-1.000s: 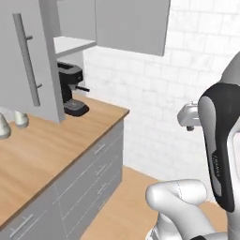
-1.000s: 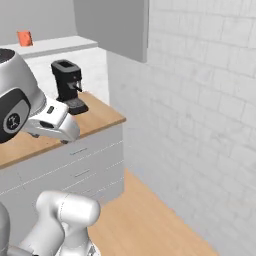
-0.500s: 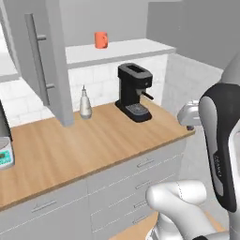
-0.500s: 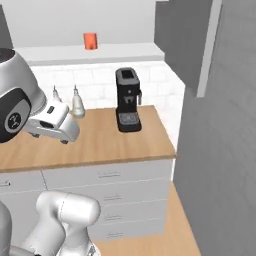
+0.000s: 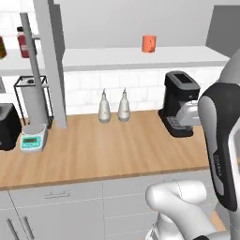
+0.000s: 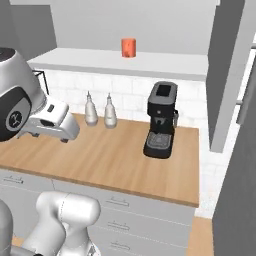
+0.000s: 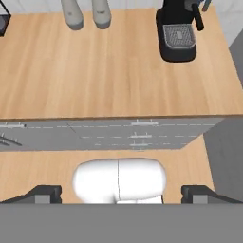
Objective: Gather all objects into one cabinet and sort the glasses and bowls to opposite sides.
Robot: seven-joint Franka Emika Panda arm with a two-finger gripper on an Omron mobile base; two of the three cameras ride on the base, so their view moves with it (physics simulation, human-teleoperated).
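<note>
One orange cup (image 5: 149,43) (image 6: 128,48) stands upright on the white shelf floor of the cabinet (image 5: 140,57) (image 6: 120,62), above and a little to the left of the black coffee machine (image 5: 179,103) (image 6: 161,120) (image 7: 178,29), which sits on the wooden counter (image 5: 103,150) (image 6: 115,155) (image 7: 114,71) at its right end. Two grey shakers (image 5: 114,107) (image 6: 99,111) (image 7: 86,12) stand side by side on the counter to the left of the coffee machine, near the tiled back wall. Farther left of the machine, past an open grey door panel (image 5: 50,61), a small kitchen scale (image 5: 33,138) rests on the counter. The gripper (image 7: 121,192) hangs higher than the counter top, its fingers (image 7: 45,193) spread wide with nothing between them. Compared with a second ago, both base views have swung round: the coffee machine, then off to one side, now faces the cameras more squarely, and the cup, shakers and scale have come into the left base view; this is the camera turning, not the things moving.
</note>
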